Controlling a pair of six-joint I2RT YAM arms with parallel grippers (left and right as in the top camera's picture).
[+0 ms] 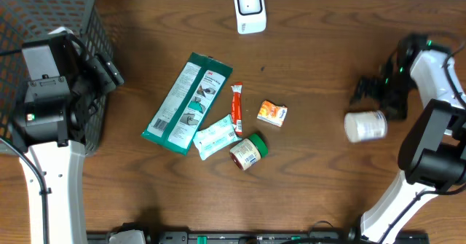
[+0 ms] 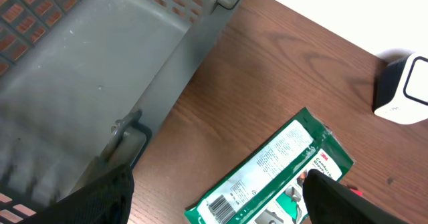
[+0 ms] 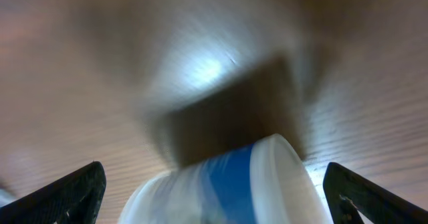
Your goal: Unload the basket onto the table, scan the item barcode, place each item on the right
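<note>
At the right side of the table [image 1: 320,193], the overhead view shows the white bottle [image 1: 364,126] lying on its side just beside the right gripper [image 1: 371,92]. Only the blurred right wrist view shows that gripper's fingers spread wide on either side of it. The left wrist view alone shows the left gripper [image 2: 221,190] apart and empty, between the grey basket [image 2: 100,63] and the green packet [image 2: 281,160].

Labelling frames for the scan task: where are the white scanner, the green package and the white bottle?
white scanner [image 1: 249,9], overhead view, centre of its face.
green package [image 1: 188,102], overhead view, middle of its printed side.
white bottle [image 1: 365,126], overhead view, middle of its side.
</note>
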